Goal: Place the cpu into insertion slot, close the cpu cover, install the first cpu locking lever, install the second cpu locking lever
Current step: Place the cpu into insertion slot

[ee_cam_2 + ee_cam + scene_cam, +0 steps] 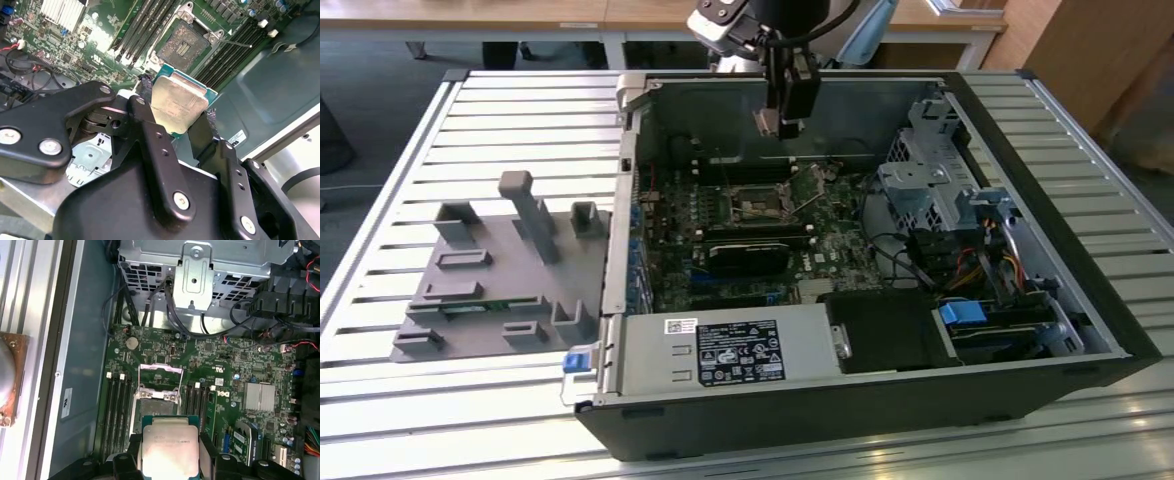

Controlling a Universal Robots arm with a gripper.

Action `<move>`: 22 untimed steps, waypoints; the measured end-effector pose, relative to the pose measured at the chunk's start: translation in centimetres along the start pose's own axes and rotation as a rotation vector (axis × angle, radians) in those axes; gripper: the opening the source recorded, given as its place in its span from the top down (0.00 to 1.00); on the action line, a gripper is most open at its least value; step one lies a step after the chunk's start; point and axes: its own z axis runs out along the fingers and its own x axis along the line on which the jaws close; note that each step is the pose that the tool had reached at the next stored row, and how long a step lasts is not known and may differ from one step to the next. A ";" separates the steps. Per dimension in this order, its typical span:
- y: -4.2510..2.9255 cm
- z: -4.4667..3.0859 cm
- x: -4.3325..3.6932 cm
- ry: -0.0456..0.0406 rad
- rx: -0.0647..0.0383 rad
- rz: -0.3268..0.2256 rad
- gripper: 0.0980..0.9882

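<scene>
Gripper [176, 100] clamped on cpu [166, 445] by two edges, chip held in air above mobo [225, 365] edge inside open PC case [854, 405], apart from insertion slot [155, 407], slot bare, cpu cover [160, 368] raised.

The exterior view looks down from high and well back, so the whole open computer case [854, 420] on the slatted bench [400, 150] fits. Both wrist views ride close above the motherboard [240, 360], looking past the pincer [169, 452] gripping the cpu [167, 440] and sharing the insertion slot [154, 402].
</scene>
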 end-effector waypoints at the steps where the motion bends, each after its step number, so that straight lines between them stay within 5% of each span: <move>1: -0.01 0.09 0.01 -0.0007 0.000 0.007 0.51; 22: -0.13 1.60 0.06 -0.0044 -0.003 0.048 0.51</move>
